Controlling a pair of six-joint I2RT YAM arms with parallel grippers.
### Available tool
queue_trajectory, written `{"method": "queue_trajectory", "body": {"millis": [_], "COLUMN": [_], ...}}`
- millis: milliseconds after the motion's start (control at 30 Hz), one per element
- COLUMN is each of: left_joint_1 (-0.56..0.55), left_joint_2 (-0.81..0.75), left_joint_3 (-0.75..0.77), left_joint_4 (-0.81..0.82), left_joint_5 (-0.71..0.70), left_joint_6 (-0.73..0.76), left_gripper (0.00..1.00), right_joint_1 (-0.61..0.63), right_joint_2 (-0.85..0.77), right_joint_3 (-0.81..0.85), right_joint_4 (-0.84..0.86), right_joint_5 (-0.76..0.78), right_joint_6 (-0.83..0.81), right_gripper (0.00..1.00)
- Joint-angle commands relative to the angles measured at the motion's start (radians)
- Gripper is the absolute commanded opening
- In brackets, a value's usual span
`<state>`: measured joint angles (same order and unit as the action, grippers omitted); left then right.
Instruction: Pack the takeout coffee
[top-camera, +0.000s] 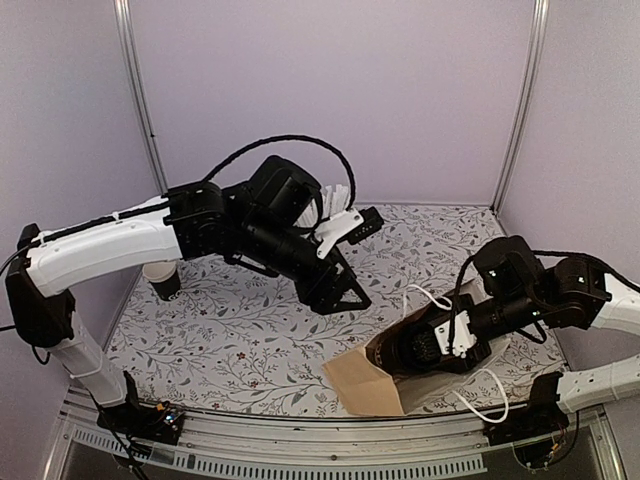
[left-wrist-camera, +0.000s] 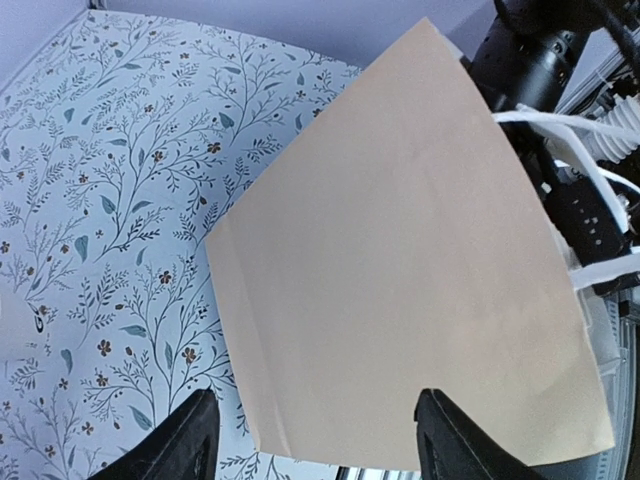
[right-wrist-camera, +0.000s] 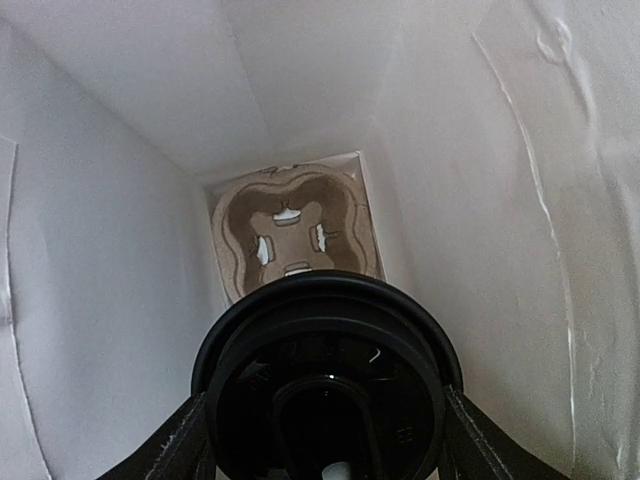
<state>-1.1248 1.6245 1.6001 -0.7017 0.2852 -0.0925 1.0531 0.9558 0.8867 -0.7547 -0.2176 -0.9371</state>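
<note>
My right gripper (right-wrist-camera: 325, 440) reaches inside a brown paper bag (top-camera: 368, 385) that stands upright, and is shut on the round black lid (right-wrist-camera: 325, 390), one finger on each side of its rim. Whether a cup hangs under the lid is hidden. The brown pulp carrier (right-wrist-camera: 295, 235) sits at the bag's bottom, past the lid. A small black cup with a white rim (top-camera: 163, 279) stands at the table's left edge. My left gripper (left-wrist-camera: 320, 450) is open and empty, hovering to the left of the bag.
A white cup of wrapped straws (top-camera: 335, 203) stands at the back, partly behind the left arm. The bag's white handles (top-camera: 478, 402) trail near the right arm's base. The bag's white inner walls (right-wrist-camera: 110, 230) close in around the right gripper.
</note>
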Motion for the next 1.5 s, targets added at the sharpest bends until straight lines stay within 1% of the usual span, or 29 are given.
{"method": "queue_trajectory", "body": {"millis": [0,100,167,267,333,433,600,767,933,1033,1100,1133,1267,1333,1367,1467], "left_joint_1": [-0.005,0.034,0.058,0.061,0.057,0.007,-0.064,-0.115,-0.144,-0.15,-0.15,-0.15,-0.153,-0.168,-0.178,-0.215], "left_joint_2": [0.003,-0.001,0.004,-0.019,-0.046,-0.063,-0.031,0.034,0.108,0.136,0.154,0.162,0.195,0.206,0.211,0.221], "left_joint_3": [-0.073,-0.154,-0.15,-0.109,-0.05,0.057,0.198,0.263,0.327,0.353,0.365,0.37,0.399,0.399,0.397,0.394], "left_joint_4": [0.08,0.162,0.18,0.17,0.113,0.01,-0.143,-0.266,-0.361,-0.396,-0.403,-0.403,-0.411,-0.408,-0.407,-0.393], "left_joint_5": [0.001,0.006,0.027,0.038,0.044,0.02,-0.021,-0.113,-0.172,-0.236,-0.258,-0.263,-0.277,-0.282,-0.296,-0.342], "left_joint_6": [0.051,0.042,0.018,0.006,-0.03,-0.075,-0.133,-0.122,-0.103,-0.095,-0.082,-0.077,-0.05,-0.03,-0.016,0.03], "left_gripper": [0.69,0.69,0.7,0.71,0.72,0.74,0.73,0.7,0.68,0.64,0.59,0.54,0.25,0.14,0.09,0.01], "right_joint_1": [-0.001,0.002,0.003,0.003,0.003,0.003,0.003,0.002,0.002,0.002,0.003,0.003,0.003,0.004,0.005,0.022], "right_joint_2": [-0.045,-0.061,-0.059,-0.045,-0.039,-0.021,0.051,0.134,0.155,0.156,0.155,0.155,0.148,0.133,0.119,0.05], "right_joint_3": [-0.041,-0.075,-0.091,-0.083,-0.063,-0.02,0.041,0.074,0.088,0.092,0.092,0.091,0.083,0.076,0.071,0.016], "right_joint_4": [-0.011,0.004,0.019,0.014,0.01,0.011,0.049,0.074,0.078,0.064,0.058,0.056,0.039,0.015,0.003,-0.009], "right_joint_5": [-0.008,0.027,0.071,0.096,0.101,0.111,0.144,0.142,0.148,0.149,0.149,0.15,0.153,0.146,0.139,0.125], "right_joint_6": [-0.076,-0.108,-0.113,-0.099,-0.085,-0.051,0.025,0.06,0.078,0.084,0.086,0.086,0.078,0.067,0.057,-0.007], "right_gripper": [0.32,0.32,0.32,0.31,0.31,0.31,0.31,0.31,0.31,0.31,0.31,0.31,0.31,0.31,0.31,0.31]}}
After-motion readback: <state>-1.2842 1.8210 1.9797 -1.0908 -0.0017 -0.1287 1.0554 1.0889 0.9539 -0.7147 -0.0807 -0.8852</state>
